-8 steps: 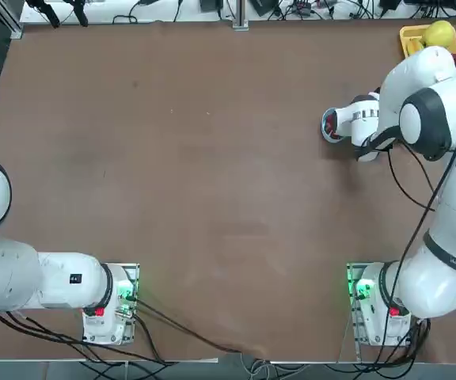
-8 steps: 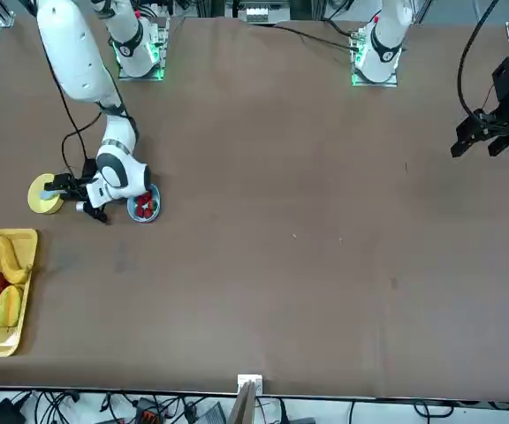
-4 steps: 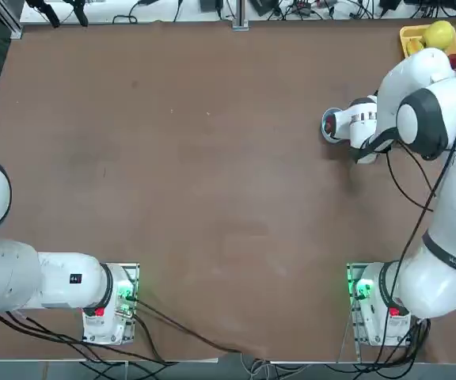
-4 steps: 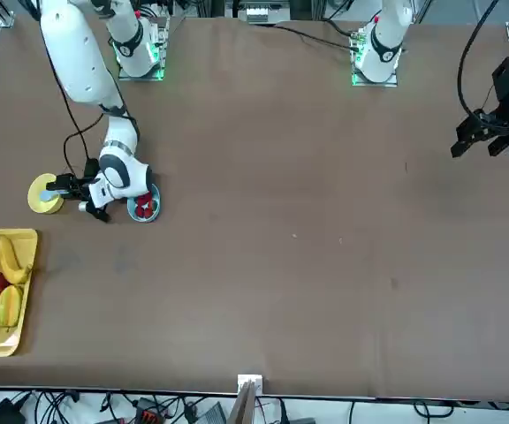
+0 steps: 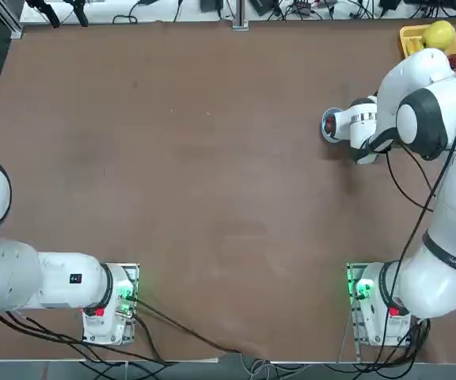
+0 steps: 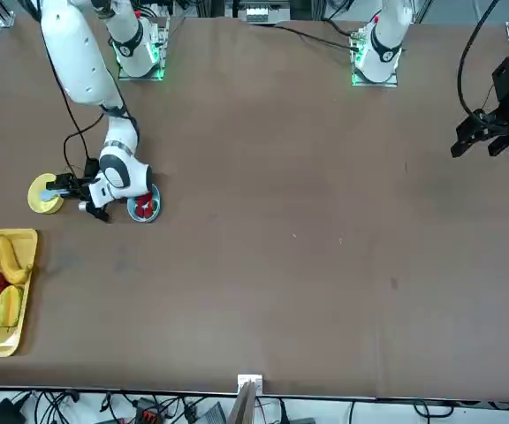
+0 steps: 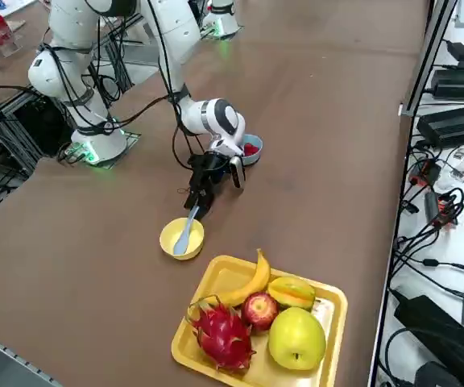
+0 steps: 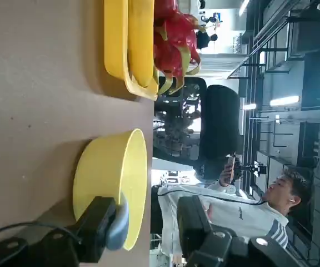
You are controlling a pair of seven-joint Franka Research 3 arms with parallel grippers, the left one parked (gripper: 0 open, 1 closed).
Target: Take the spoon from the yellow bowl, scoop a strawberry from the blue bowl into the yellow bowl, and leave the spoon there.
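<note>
The yellow bowl (image 7: 181, 239) sits on the table just short of the fruit tray. The pale blue spoon (image 7: 186, 232) lies in it, its handle rising over the rim toward my right gripper (image 7: 196, 205). In the wrist view the handle's rounded end (image 8: 119, 225) rests against one finger (image 8: 100, 221), while the other finger (image 8: 190, 221) stands well apart, so the gripper is open around the handle. The blue bowl (image 6: 144, 208) with red strawberries (image 7: 251, 148) sits right behind the wrist. In the top view the arm hides the yellow bowl.
A rectangular yellow tray (image 7: 214, 280) holds a banana, an apple, a dragon fruit and other fruit beside the yellow bowl, near the table's corner. A person (image 8: 235, 194) sits beyond the table's edge. Cables hang along that side.
The right wrist has shifted only very slightly. The gripper stays at the spoon's handle by the yellow bowl's rim.
</note>
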